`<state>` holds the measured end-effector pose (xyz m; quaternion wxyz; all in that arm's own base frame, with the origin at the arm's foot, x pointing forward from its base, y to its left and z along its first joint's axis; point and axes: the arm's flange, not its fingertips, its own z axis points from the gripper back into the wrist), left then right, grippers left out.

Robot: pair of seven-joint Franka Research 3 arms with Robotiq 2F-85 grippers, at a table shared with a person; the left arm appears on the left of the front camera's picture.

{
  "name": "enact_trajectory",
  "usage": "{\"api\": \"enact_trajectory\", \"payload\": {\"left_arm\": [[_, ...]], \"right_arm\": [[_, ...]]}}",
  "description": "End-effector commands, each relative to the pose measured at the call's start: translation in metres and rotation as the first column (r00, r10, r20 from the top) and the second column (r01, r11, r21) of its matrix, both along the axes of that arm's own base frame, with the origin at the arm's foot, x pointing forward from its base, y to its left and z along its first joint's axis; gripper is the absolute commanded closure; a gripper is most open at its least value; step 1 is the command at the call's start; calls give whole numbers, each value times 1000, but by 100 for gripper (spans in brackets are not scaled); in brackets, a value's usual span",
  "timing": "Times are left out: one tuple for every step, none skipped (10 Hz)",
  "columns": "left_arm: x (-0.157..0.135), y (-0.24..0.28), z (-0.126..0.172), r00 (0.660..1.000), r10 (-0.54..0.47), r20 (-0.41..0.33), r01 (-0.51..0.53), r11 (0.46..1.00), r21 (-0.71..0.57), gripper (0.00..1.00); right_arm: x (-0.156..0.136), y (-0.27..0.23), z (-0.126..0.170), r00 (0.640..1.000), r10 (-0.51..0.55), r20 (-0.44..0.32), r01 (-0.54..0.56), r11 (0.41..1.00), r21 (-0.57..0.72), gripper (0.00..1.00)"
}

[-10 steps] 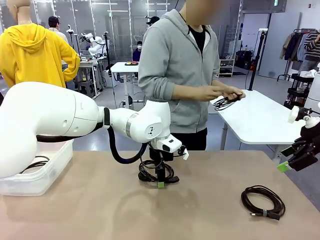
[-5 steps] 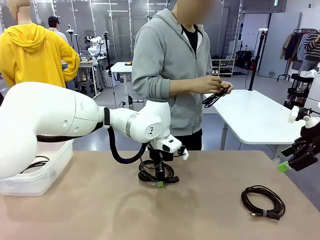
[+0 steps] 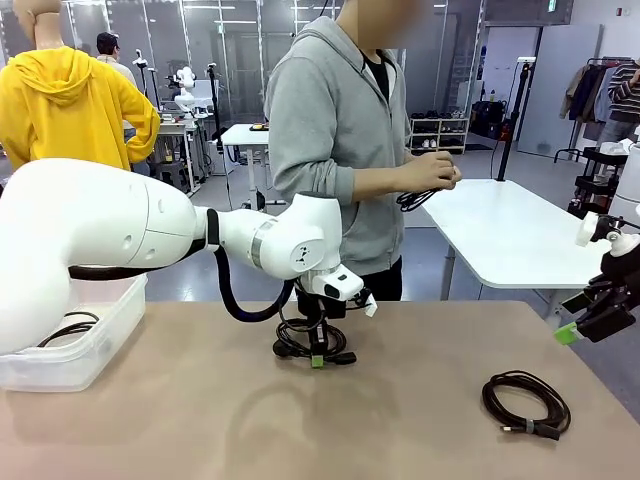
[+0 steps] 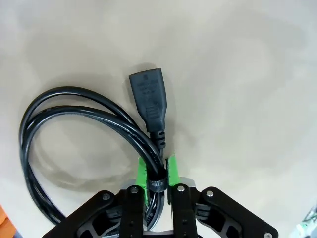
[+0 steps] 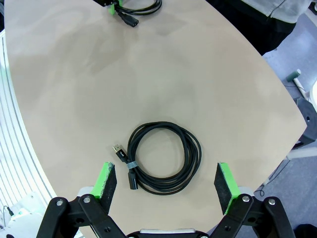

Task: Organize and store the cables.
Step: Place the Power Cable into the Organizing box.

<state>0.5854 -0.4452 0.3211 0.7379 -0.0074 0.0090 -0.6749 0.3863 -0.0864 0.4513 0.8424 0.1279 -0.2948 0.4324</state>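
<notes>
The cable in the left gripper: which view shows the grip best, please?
The left wrist view: the left gripper pinches the cable at its tie, close up. The front view shows the coil partly behind the gripper; the right wrist view shows it tiny, far off.

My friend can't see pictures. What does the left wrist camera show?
The left gripper is shut on a coiled black cable, pinching it at its tie band. The loops and blocky plug spread out over the tan table.
</notes>
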Motion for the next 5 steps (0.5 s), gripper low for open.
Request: {"api": "enact_trajectory", "payload": {"left_arm": [[-11,6,41,1000,-25,10,25,1000,5,100],[-22,12,69,998,-50,37,49,999,12,100],[-34,16,93,991,-108,80,106,994,35,88],[-44,21,112,985,-137,101,131,989,69,88],[-51,26,124,983,-141,118,134,989,69,88]], "right_arm": [[1,-1,1,1000,6,-7,-6,1000,1,0],[1,-1,1,1000,6,-7,-6,1000,1,0],[1,-1,1,1000,6,-7,-6,1000,1,0],[1,-1,1,1000,6,-7,-6,1000,1,0],[1,-1,1,1000,6,-7,-6,1000,1,0]]}}
